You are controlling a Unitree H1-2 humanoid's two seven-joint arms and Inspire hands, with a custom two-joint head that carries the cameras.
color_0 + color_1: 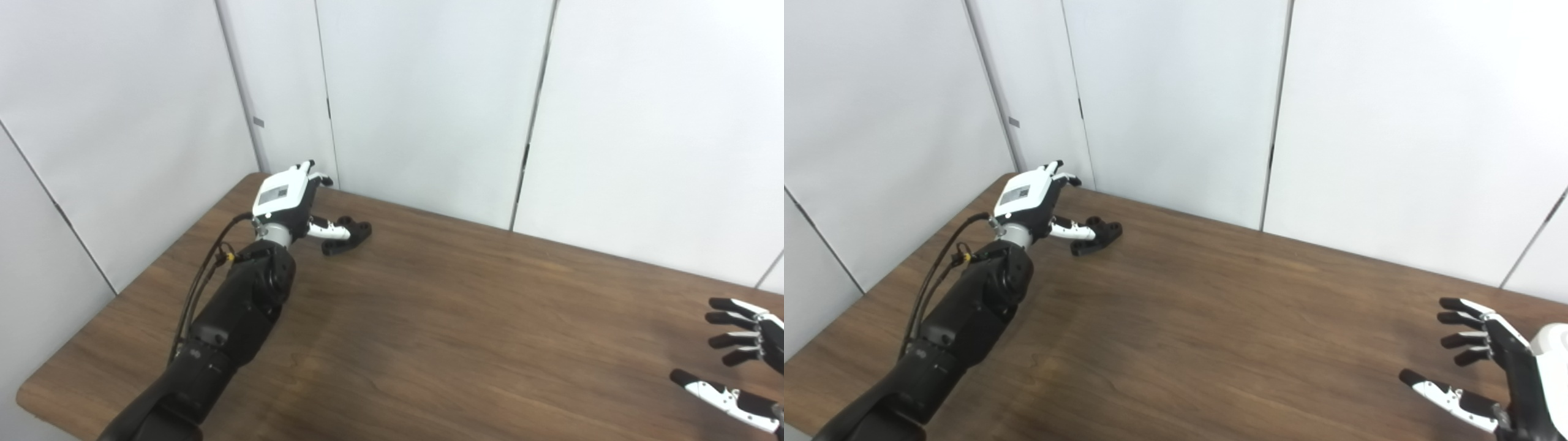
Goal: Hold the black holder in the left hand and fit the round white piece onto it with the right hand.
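Observation:
The black holder lies flat on the brown table near its far left corner. My left hand reaches out beside it, fingers spread and open, with the thumb lying over the holder's near left end; nothing is gripped. My right hand hovers at the near right edge of the picture, open, fingers apart and palm turned left, holding nothing. The round white piece shows partly at the right edge of the right eye view, behind my right hand.
White wall panels stand close behind the table's far edge and along its left side. The table's rounded near left corner is in view. A black cable loops off my left forearm.

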